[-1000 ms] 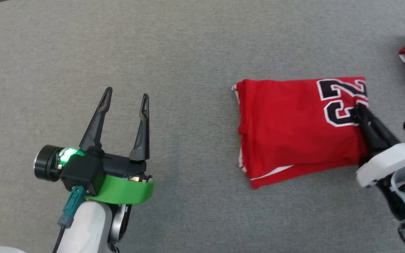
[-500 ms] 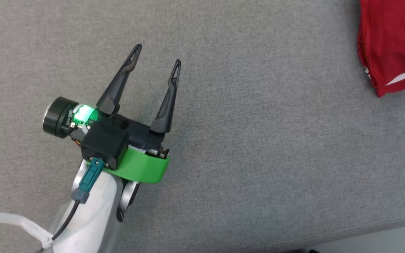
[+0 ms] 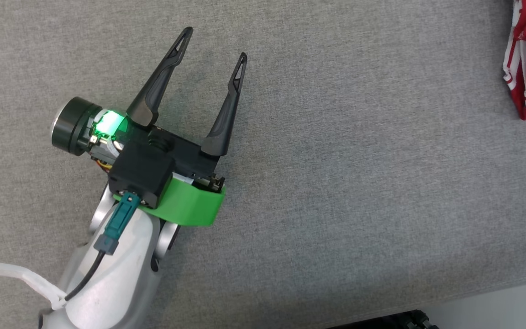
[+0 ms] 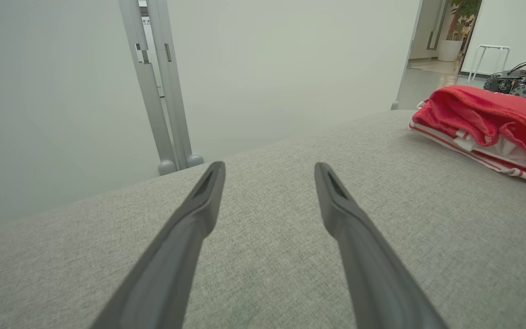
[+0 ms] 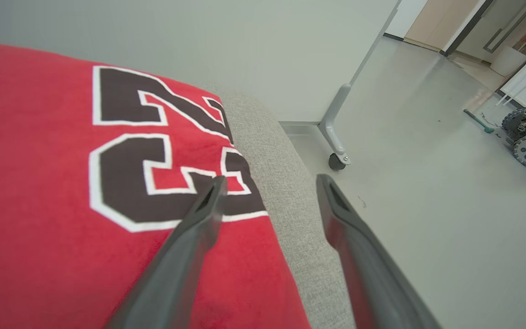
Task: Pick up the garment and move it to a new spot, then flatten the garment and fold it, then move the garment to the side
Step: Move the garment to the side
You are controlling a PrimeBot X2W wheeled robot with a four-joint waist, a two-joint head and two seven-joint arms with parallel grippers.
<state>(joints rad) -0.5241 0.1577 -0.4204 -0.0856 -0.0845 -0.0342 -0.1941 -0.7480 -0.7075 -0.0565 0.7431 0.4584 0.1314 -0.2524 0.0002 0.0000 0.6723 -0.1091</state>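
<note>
The garment (image 5: pixel 53 205) is a folded red jersey with a black, white-edged number. In the right wrist view it lies flat on the grey table, close to the table's edge (image 5: pixel 286 201). My right gripper (image 5: pixel 267 183) hangs open just above that edge of the jersey. One finger is over the number, the other over the table rim and floor, with nothing between them. My left gripper (image 3: pixel 215 43) stands open over bare grey cloth, far to the left and holding nothing. It is also open in the left wrist view (image 4: pixel 270 169).
The jersey's left end, red with white stripes (image 3: pixel 525 68), lies at the head view's right edge, and it also shows (image 4: pixel 486 123) to the right of my left fingers. The table's front edge (image 3: pixel 496 285) runs across the lower right. A wheeled frame leg (image 5: pixel 336 141) stands on the floor.
My right gripper has opened and let go of the jersey's corner. The head camera has swung, so only the folded jersey's left end is still in its view. The left gripper stays open.
</note>
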